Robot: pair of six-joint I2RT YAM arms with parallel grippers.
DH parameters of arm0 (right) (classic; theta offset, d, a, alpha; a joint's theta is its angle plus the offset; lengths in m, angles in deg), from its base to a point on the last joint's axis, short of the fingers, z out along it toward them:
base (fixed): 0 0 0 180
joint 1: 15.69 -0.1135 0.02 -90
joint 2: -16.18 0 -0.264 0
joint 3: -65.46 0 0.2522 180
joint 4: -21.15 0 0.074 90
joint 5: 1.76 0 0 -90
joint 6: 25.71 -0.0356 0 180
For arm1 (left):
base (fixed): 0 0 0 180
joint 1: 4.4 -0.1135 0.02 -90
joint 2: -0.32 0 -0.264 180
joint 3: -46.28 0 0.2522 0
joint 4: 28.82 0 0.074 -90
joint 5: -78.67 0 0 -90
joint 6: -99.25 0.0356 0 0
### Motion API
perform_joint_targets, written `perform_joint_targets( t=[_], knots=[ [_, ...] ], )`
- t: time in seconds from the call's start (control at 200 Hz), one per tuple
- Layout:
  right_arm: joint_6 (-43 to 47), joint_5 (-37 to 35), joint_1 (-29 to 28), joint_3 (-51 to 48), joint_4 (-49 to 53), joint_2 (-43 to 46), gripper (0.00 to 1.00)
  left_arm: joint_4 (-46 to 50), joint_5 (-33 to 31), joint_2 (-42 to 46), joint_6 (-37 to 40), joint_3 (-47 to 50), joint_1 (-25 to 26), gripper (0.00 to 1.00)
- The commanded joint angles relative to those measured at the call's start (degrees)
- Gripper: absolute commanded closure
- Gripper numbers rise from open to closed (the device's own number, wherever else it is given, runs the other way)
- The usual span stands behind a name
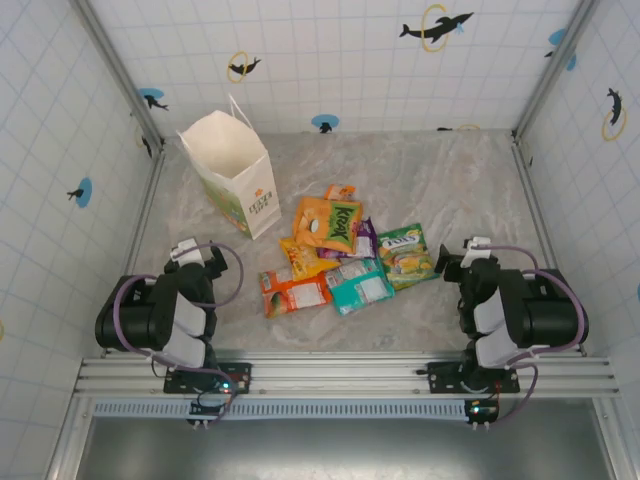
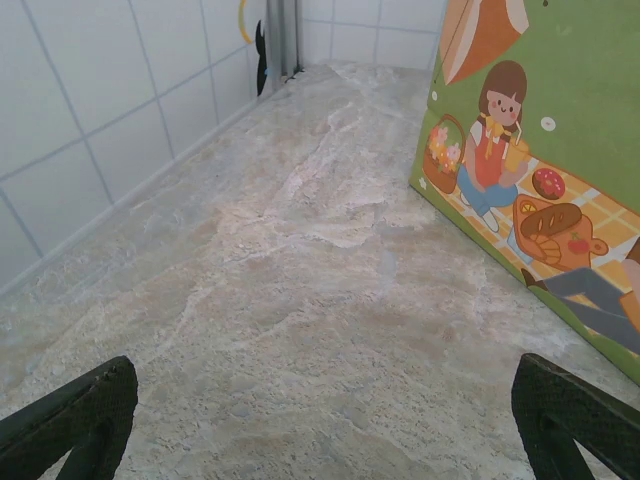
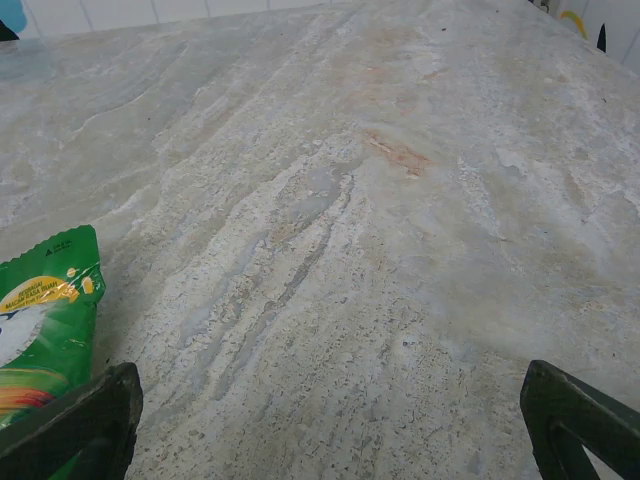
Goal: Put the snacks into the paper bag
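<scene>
The paper bag (image 1: 250, 200) stands upright at the far left of the counter (image 1: 450, 180), the snacks (image 1: 335, 255) lie clustered at its centre, and the left gripper (image 1: 200, 256) and right gripper (image 1: 455, 262) flank them, jaws apart, holding nothing.

The white paper bag (image 1: 248, 195) bears a green-and-orange picnic print; the snacks (image 1: 330, 222) are orange, yellow, green and teal; the worktop (image 1: 440, 180) is marbled beige.
</scene>
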Motion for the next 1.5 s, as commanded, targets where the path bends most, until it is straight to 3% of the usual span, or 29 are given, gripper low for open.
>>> perform_joint_targets(
  t=[0.0,1.316,1.426,1.496],
  knots=[
    [0.8,-0.5,-0.2,-0.7,-1.0,0.5,0.01,-0.4,0.5,0.4,-1.3,1.8,-0.3,0.02],
    [0.8,-0.6,-0.2,-0.7,-1.0,0.5,0.01,-1.1,-0.9,0.7,-1.1,1.8,0.0,0.02],
    [0.6,-0.4,-0.1,-0.6,-0.8,0.5,0.01,3.4,-1.5,3.6,0.0,0.0,1.2,0.02],
    [0.7,-0.4,-0.1,-0.8,-1.6,1.3,0.01,15.0,-4.1,8.2,-0.4,-3.4,2.0,0.02]
  ],
)
